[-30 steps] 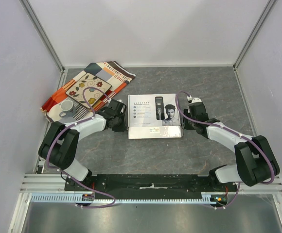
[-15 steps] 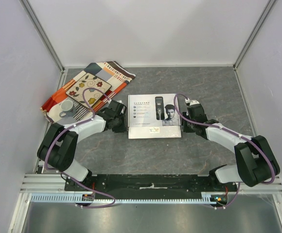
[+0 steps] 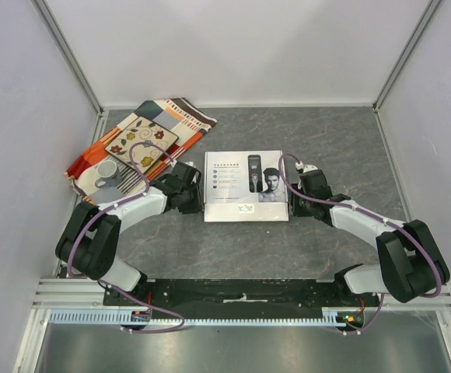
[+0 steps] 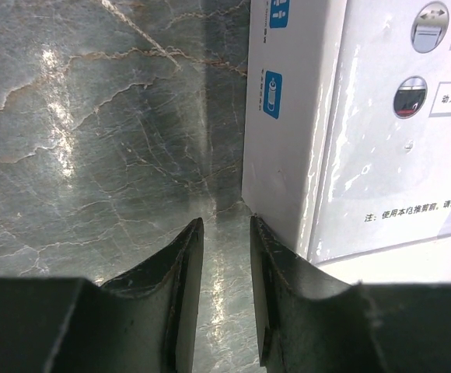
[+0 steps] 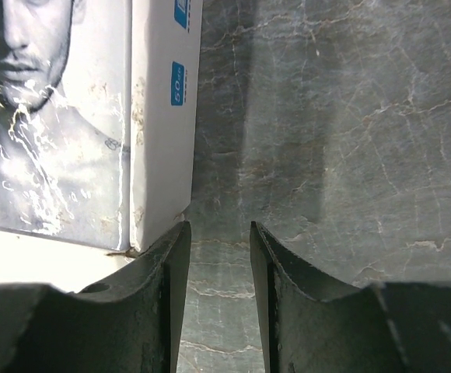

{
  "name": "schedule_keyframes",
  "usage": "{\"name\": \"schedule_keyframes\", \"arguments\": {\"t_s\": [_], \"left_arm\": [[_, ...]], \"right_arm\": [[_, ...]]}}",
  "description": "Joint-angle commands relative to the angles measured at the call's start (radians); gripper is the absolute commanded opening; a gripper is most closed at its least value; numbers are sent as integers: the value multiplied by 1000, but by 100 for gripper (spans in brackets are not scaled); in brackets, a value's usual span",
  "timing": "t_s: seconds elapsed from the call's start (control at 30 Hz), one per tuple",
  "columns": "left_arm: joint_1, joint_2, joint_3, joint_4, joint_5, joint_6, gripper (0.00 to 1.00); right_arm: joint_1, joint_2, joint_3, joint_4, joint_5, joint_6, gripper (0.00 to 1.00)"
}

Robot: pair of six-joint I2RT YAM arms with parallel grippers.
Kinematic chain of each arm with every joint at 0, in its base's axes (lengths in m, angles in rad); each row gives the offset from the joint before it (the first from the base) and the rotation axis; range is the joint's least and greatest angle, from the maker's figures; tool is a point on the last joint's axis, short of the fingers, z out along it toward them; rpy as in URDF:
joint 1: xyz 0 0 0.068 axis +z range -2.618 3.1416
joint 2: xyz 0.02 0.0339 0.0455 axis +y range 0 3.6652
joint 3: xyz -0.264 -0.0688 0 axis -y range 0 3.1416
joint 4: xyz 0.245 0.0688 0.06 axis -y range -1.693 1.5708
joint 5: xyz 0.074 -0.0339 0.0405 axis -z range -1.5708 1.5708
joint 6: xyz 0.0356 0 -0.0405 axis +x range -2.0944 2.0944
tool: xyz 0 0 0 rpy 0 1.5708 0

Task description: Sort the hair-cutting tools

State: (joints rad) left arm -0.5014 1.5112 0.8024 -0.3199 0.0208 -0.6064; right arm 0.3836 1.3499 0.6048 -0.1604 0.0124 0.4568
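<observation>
Sorting has not begun, by my reading. The white box (image 3: 246,186) lies shut in the middle of the table (image 3: 326,132), and no hair-cutting tools are out anywhere; presumably they are inside it. Opening it and laying everything out is all left to do.

The left gripper (image 4: 225,225) sits low at the box's left side and the right gripper (image 5: 219,227) at its right side, each with its fingers parted by only a narrow gap and holding nothing. A white cup (image 3: 106,169) rests on a patterned cloth (image 3: 144,140) toward the far left corner.

The lid shows a clipper photo and a man's portrait. The left wrist view shows Chinese captions beside round icons, one containing a "4". A blue tag on the right wall seems to read "50". No brand name is legible.
</observation>
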Motion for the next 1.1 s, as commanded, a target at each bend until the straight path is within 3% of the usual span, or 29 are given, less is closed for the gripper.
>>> {"name": "schedule_keyframes", "arguments": {"t_s": [0.0,0.43,1.07], "left_arm": [[-9,-43,-5,21,22,-33,37],[-9,-68,-9,18,39,-36,36],[-9,-29,-17,19,-45,-18,34]], "right_arm": [[18,-26,-14,18,-60,31,44],[29,-54,-10,10,-86,52,45],[35,-52,-4,-18,72,22,45]]}}
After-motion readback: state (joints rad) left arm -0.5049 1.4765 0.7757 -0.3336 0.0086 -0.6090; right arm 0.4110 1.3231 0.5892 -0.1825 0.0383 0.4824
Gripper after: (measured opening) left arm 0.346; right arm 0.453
